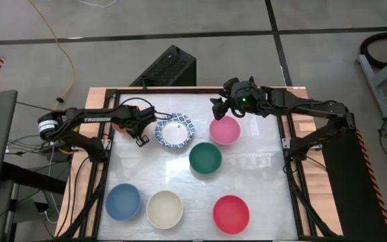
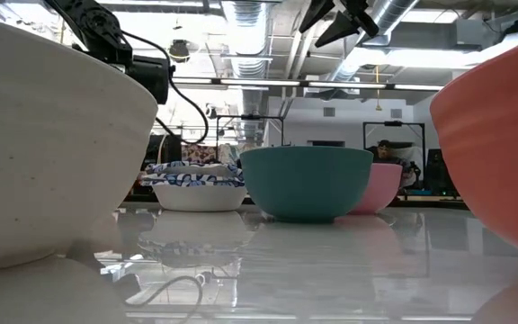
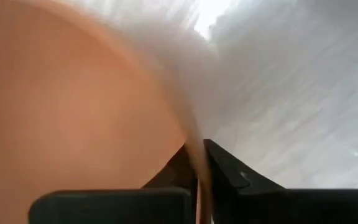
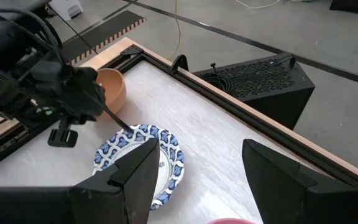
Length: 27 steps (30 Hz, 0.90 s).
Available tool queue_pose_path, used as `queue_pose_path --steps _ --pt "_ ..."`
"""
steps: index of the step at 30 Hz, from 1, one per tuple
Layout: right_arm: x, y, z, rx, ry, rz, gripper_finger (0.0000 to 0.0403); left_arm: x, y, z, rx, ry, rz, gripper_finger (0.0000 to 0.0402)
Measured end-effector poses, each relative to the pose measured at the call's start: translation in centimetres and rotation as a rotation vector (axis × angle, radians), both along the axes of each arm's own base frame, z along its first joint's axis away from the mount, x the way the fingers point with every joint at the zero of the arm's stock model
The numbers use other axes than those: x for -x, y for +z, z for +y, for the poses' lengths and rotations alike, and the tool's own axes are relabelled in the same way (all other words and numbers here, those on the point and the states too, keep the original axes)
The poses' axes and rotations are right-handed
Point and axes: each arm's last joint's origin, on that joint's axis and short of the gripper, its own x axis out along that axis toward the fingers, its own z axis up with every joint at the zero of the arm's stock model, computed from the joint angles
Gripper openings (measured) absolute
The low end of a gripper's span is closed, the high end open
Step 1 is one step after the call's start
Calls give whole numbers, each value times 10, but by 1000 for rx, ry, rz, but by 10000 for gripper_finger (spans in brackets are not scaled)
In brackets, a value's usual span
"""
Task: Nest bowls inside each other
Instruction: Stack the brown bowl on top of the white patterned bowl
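Under my left arm at the table's far left sits an orange bowl (image 4: 112,87), with my left gripper (image 3: 196,150) shut on its rim. Beside it stands a white bowl with a blue patterned rim (image 1: 175,132). A pink bowl (image 1: 224,130) and a dark green bowl (image 1: 205,158) stand mid-table. Along the near edge are a blue bowl (image 1: 123,202), a cream bowl (image 1: 164,209) and a red bowl (image 1: 231,214). My right gripper (image 4: 197,168) hangs open, raised above the table's far side near the pink bowl. My left gripper pinches the orange bowl's rim (image 3: 191,140) between its two fingers, one finger inside the bowl and one outside. The fingers come from above, pointing steeply down. In the right wrist view the bowl stands upright with its base on the table.
A wooden frame with a dark rail (image 1: 180,91) borders the white table top. Open table lies between the far bowls and the near row. A black box (image 4: 260,81) stands on the floor beyond the far edge.
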Motion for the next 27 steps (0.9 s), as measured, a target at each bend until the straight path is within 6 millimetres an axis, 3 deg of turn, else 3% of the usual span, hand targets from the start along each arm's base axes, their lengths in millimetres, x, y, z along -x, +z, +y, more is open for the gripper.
queue_pose_path --steps 8,15,19,27 --pt "1 -1 -1 -2 -14 3 249 2 7 -1 -9 10 -48 1" --pt "5 -3 -12 4 -72 35 249 10 29 -6 -23 10 -168 0" --pt "10 -6 -22 -6 -110 71 249 10 52 -9 -51 -27 -273 0" --pt "16 -8 -37 -11 -162 103 249 -4 118 -21 -221 -275 -454 0"
